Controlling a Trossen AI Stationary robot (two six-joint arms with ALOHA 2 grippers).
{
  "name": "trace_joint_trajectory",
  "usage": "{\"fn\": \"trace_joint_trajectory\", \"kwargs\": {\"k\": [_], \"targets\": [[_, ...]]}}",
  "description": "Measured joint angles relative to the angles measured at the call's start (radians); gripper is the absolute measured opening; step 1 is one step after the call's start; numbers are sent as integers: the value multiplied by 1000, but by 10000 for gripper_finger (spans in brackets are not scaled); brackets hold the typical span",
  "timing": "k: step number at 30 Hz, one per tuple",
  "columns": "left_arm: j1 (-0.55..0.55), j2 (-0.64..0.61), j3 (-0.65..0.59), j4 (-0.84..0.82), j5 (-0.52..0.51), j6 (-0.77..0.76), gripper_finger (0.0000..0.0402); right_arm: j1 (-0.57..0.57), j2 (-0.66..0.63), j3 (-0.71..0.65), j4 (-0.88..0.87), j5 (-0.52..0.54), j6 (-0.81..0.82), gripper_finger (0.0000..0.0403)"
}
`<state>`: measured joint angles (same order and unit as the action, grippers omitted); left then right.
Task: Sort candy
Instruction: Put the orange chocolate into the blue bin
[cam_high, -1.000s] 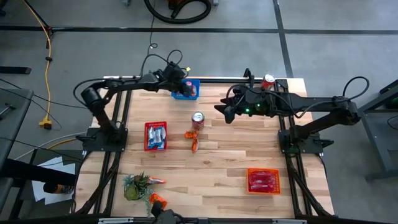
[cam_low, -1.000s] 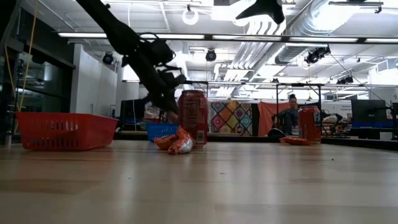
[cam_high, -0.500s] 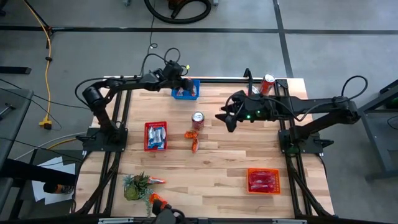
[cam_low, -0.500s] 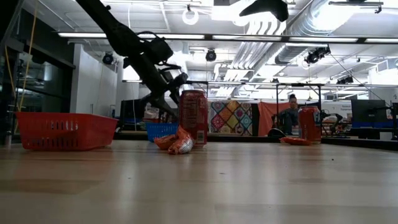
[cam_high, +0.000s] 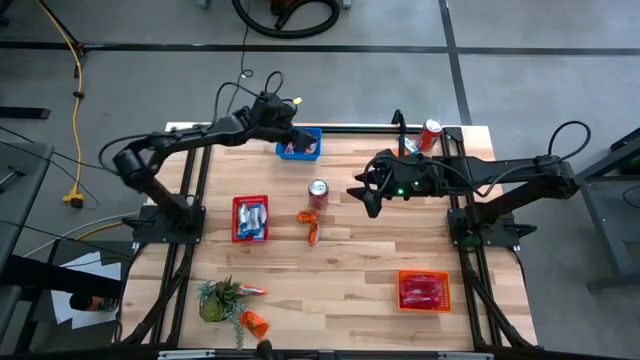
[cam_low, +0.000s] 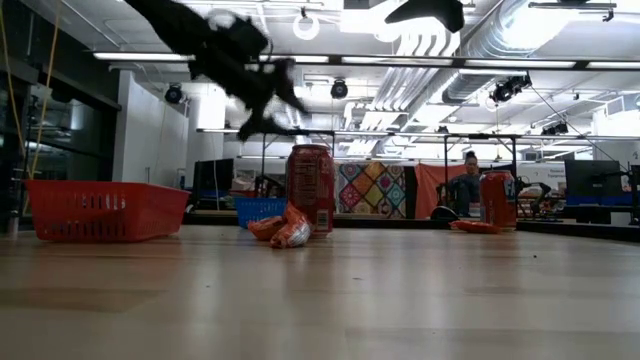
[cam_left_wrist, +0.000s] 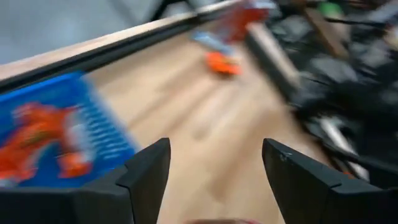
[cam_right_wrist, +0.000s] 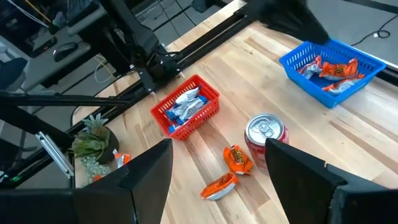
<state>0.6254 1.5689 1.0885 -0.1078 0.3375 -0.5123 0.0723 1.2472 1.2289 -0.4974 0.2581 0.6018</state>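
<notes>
Right wrist view. The right tool hangs above the desk with its fingers spread and nothing between them.

Nearest in front of it are two loose orange candy packets. One lies just beside the foot of an upright drink can; whether they touch I cannot tell. The other lies a little clear of it.

Handling, as a judgement: the packets are flat, light and soft, and the wrapper is likely slick and crinkly. They lie flat on the wood, so the fingertips must come right down to the surface. Pinch across the short width at the middle. The packet clear of the can is the easier pick.

Beyond the can from this tool is a red basket holding blue-and-white packets. Farther still is a small plant with an orange packet beside it.

The left tool hovers over the blue basket, which already holds orange packets. Its fingers are spread and empty in its own wrist view.

Counts, high view:
- Baskets: three, the third an orange basket holding pink-red packets.
- Cans: two, the second can at the far edge.
- Loose packets: at least five, two by the near can, two by the plant and the rest by the second can.
- Packets inside the baskets: too small to count.
</notes>
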Motion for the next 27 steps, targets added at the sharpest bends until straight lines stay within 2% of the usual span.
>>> {"fn": "trace_joint_trajectory", "kwargs": {"k": [4, 7, 11, 16, 21, 27], "targets": [[-108, -148, -5, -7, 35, 46, 241, 1, 0, 0, -36, 0, 4, 250], [-236, -278, -51, 43, 5, 59, 241, 1, 0, 0, -99, 0, 45, 250], [-416, -439, -176, 120, -138, 45, 241, 8, 18, 0, -181, 1, 130, 250], [-565, -608, -361, 193, -323, -69, 241, 29, 104, 0, -197, -12, 212, 250], [-630, -728, -480, 310, -500, -140, 241, 29, 282, 0, -136, -97, 282, 250], [-624, -797, -489, 343, -664, -89, 241, 32, 510, 53, -24, -152, 351, 250]]}}
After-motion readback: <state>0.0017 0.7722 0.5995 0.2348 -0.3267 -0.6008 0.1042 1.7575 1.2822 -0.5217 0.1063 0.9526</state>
